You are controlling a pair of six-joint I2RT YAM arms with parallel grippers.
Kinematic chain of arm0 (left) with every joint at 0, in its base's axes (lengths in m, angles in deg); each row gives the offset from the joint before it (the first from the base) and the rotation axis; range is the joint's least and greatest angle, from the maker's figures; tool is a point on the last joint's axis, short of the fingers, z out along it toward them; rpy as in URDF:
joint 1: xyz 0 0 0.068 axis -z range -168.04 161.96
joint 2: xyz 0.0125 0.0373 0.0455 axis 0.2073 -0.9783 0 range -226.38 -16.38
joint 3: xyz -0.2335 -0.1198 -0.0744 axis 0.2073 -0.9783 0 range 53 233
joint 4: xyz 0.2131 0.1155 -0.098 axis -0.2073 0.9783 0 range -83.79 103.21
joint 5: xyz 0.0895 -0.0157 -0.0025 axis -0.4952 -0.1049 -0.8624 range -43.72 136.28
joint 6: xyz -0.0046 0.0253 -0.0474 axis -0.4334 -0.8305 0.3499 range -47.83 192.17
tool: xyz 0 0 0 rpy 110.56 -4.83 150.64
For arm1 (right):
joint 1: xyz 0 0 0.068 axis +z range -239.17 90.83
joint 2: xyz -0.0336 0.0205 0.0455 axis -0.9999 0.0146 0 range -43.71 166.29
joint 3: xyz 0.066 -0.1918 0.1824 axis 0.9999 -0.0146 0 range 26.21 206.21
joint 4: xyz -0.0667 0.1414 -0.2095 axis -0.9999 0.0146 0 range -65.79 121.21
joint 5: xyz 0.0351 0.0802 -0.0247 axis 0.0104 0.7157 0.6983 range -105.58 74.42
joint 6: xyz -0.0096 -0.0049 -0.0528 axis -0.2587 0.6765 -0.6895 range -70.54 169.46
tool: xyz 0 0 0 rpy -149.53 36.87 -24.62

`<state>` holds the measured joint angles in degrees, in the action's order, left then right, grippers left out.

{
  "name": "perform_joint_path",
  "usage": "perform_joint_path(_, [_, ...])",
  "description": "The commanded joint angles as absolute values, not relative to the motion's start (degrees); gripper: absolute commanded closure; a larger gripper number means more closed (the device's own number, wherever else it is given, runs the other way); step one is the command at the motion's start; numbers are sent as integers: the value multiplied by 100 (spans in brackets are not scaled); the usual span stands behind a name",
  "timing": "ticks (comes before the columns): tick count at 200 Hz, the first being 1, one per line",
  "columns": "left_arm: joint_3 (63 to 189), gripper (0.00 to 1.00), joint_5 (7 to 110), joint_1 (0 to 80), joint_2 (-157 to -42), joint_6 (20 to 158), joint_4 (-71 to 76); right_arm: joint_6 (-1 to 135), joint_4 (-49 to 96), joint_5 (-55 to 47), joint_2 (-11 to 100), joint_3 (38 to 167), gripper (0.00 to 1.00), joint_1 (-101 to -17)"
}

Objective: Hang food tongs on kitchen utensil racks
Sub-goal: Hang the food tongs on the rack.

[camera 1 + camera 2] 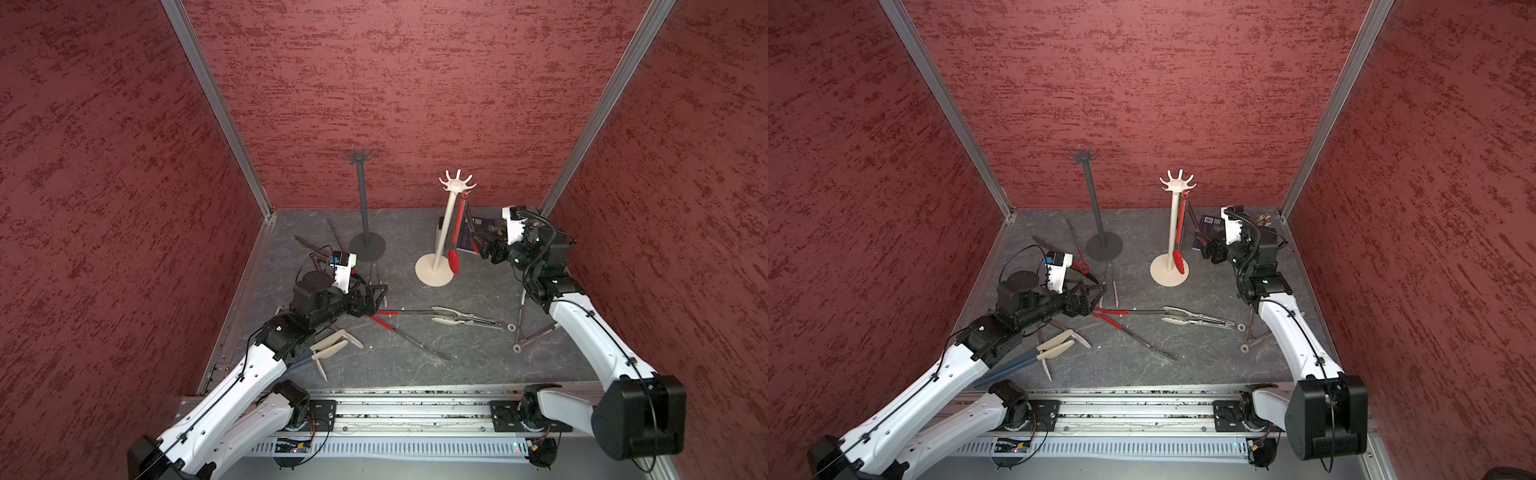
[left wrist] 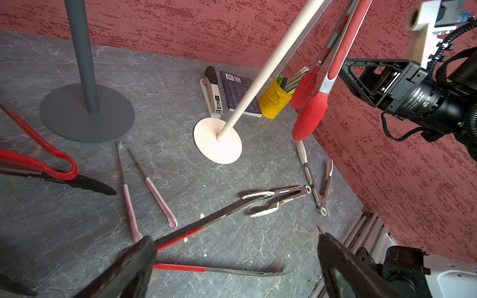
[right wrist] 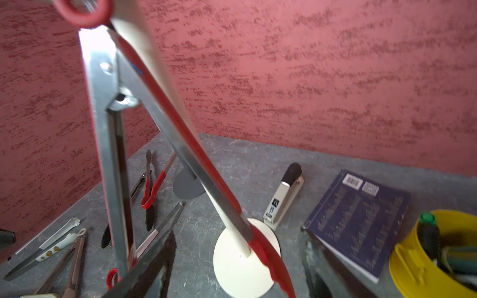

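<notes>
Your right fingers (image 3: 144, 268) spread beside red tongs (image 1: 454, 259) hanging from cream rack (image 1: 444, 228) hook; your left fingers (image 2: 134, 268) spread wide above loose tongs (image 2: 180, 238) lying on the table (image 2: 258, 245)

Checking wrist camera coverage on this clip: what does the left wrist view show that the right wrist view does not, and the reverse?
Only the left wrist view: the black right gripper seen whole from outside, open, close beside the hanging red silicone-tipped metal tongs, and the white camera housing on its wrist. Only the right wrist view: the red ring at the tongs' top end. Both: those tongs, the cream-white pole rack with its round base, the white-and-black stapler, the dark blue notebook and the yellow cup of pencils.
</notes>
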<state>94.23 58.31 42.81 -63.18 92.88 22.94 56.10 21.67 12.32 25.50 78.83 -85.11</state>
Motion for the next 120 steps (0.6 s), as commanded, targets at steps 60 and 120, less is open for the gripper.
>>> perform_joint_path(60, [9649, 0, 5942, 4194, -6302, 9247, 2309, 6844, 4087, 130, 2052, 7745, 23, -8509])
perform_joint_path(120, [9644, 0, 5963, 4176, -6305, 9257, 2317, 7689, 5010, -119, 1758, 7280, 23, -8504])
